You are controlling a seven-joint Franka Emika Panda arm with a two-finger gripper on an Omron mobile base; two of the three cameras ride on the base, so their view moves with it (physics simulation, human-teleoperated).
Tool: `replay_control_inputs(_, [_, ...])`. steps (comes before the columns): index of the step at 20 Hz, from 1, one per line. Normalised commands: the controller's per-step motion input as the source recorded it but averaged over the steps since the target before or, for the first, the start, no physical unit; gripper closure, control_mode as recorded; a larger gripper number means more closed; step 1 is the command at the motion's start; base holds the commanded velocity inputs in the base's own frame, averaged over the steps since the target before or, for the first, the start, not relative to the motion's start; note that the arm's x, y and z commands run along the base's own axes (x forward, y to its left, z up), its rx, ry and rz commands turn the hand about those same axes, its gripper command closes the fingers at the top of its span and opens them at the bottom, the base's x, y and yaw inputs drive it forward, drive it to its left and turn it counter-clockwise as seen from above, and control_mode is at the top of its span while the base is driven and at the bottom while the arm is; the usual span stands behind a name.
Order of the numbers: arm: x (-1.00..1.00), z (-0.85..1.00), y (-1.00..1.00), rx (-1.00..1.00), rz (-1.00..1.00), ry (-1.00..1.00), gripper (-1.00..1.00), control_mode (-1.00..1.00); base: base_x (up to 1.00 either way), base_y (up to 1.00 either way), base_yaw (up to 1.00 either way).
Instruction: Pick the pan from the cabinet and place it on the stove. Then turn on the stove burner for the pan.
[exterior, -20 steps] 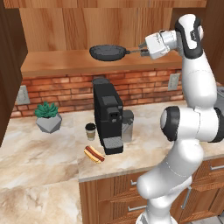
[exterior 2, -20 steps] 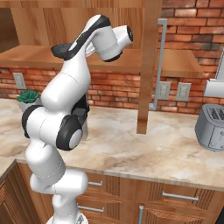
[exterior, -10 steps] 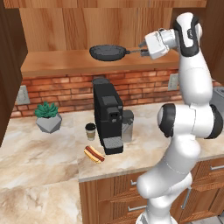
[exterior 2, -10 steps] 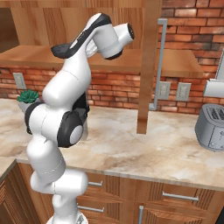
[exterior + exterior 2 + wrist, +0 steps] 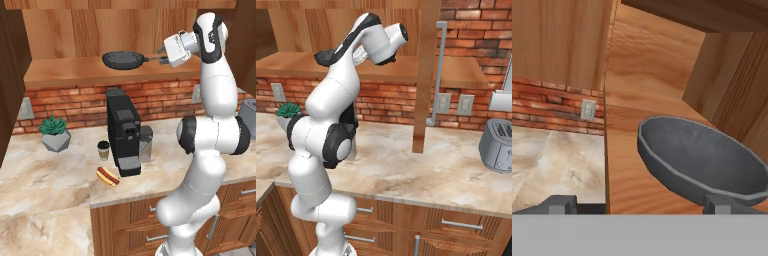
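Frying pan is seen sitting on open wall cabinet shelf, with gripper positioned at its handle end, fingers spread apart, nothing clamped

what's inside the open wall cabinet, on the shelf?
The pan sits on the cabinet shelf, handle toward the open gripper. Nothing else visible there; the arm covers part of the shelf on the right.
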Motion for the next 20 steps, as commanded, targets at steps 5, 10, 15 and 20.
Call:
replay_control_inputs(5, [0.17, -0.11, 0.00, -0.04, 0.00, 0.00, -1.00, -1.00, 0.00, 0.00, 0.00])
replay_control_inputs(10, [0.20, -0.10, 0.00, -0.02, 0.00, 0.00, -1.00, -1.00, 0.00, 0.00, 0.00])
replay_control_inputs(15, [0.21, -0.03, 0.00, 0.00, 0.00, 0.00, -1.00, -1.00, 0.00, 0.00, 0.00])
replay_control_inputs(20, [0.24, 0.00, -0.01, 0.00, 0.00, 0.00, -1.00, -1.00, 0.00, 0.00, 0.00])
